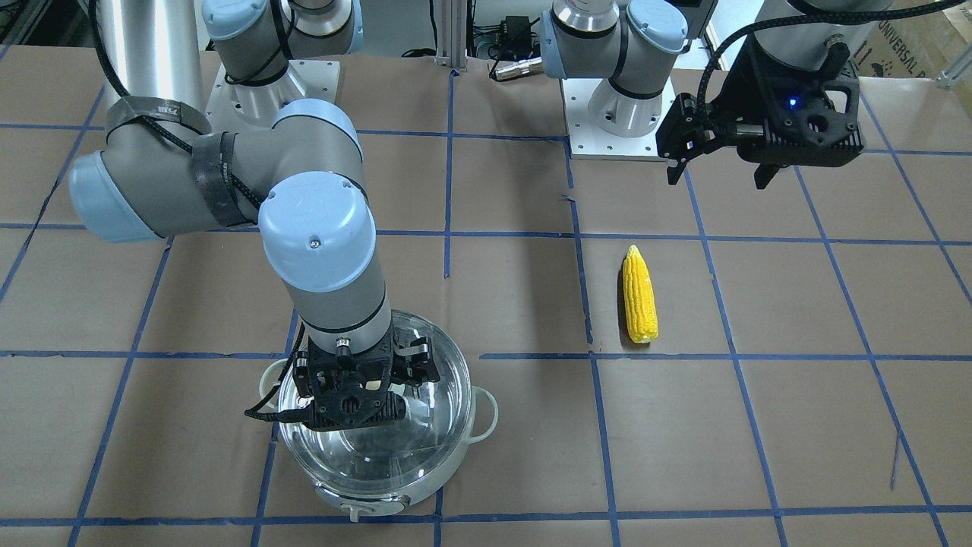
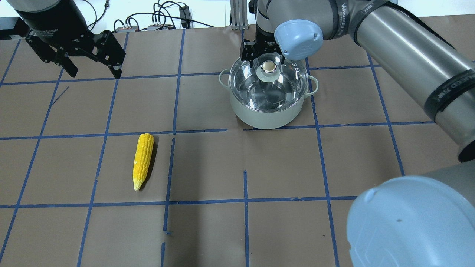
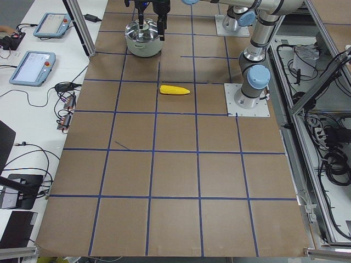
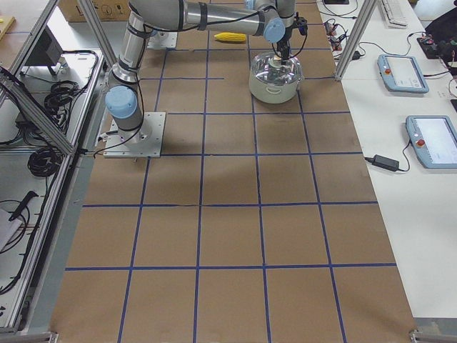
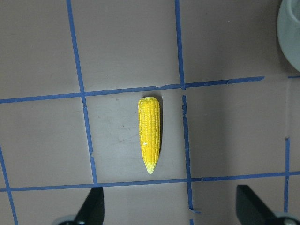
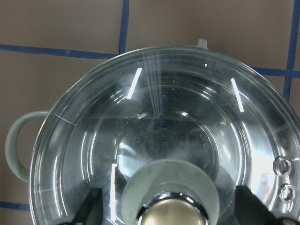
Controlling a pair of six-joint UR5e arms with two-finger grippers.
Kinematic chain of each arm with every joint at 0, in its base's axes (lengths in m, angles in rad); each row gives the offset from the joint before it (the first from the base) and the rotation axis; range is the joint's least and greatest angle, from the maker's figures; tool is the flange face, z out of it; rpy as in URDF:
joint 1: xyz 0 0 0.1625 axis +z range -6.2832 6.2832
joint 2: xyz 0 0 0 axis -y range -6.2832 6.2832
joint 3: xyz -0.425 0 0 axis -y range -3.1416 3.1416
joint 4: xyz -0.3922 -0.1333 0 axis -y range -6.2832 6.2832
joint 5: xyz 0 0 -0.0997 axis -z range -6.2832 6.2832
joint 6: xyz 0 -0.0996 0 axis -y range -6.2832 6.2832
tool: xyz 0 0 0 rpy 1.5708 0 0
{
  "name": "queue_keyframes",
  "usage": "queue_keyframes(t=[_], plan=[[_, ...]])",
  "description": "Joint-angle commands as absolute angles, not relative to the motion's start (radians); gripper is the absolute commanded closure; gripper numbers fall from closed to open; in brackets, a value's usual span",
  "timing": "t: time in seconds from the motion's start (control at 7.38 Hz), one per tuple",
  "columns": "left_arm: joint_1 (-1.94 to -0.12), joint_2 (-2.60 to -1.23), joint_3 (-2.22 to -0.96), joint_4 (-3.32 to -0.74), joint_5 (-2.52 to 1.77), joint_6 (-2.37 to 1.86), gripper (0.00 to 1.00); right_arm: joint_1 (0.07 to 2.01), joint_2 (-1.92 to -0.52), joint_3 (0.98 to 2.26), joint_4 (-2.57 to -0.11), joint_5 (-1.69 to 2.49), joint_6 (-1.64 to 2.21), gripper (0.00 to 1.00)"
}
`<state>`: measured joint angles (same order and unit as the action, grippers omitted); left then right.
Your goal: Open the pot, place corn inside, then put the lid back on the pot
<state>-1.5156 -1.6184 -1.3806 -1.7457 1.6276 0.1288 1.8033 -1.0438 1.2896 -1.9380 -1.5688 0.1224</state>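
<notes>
The pot stands on the table with the clear lid on it. My right gripper is open just above the lid, with a finger on each side of the tan knob, which sits untouched in the gap. In the right wrist view the knob lies between the spread fingertips. The corn lies flat on the table, apart from the pot. My left gripper is open and empty, held high above the table. Its wrist view looks straight down on the corn.
Brown paper with a blue tape grid covers the table. The arm bases and cables sit at the robot's edge. The pot's rim shows at the left wrist view's top right corner. Tablets lie on a side bench.
</notes>
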Motion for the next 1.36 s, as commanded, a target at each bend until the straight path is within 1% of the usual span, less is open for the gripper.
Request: queue_keyframes(t=[0.0, 0.27, 0.41, 0.68, 0.81, 1.22], plan=[[-1.516, -1.618, -1.381, -1.746, 1.628, 0.129, 0.00, 1.802, -1.037, 1.292, -1.936, -1.578, 0.123, 0.18], [-1.516, -1.617, -1.381, -1.746, 1.628, 0.129, 0.00, 1.802, -1.045, 1.275, -1.861, -1.580, 0.124, 0.45], [-1.516, -1.615, -1.381, -1.746, 1.628, 0.129, 0.00, 1.802, -1.046, 1.255, -1.814, -1.589, 0.124, 0.54], [-1.516, -1.614, -1.381, -1.746, 1.626, 0.130, 0.00, 1.802, -1.048, 1.233, -1.764, -1.591, 0.124, 0.62], [-1.516, -1.614, -1.381, -1.746, 1.628, 0.130, 0.00, 1.802, -1.055, 1.226, -1.747, -1.591, 0.124, 0.63], [-1.514, -1.612, -1.378, -1.746, 1.628, 0.140, 0.00, 1.772, -1.118, 1.140, -1.554, -1.589, 0.106, 0.64]])
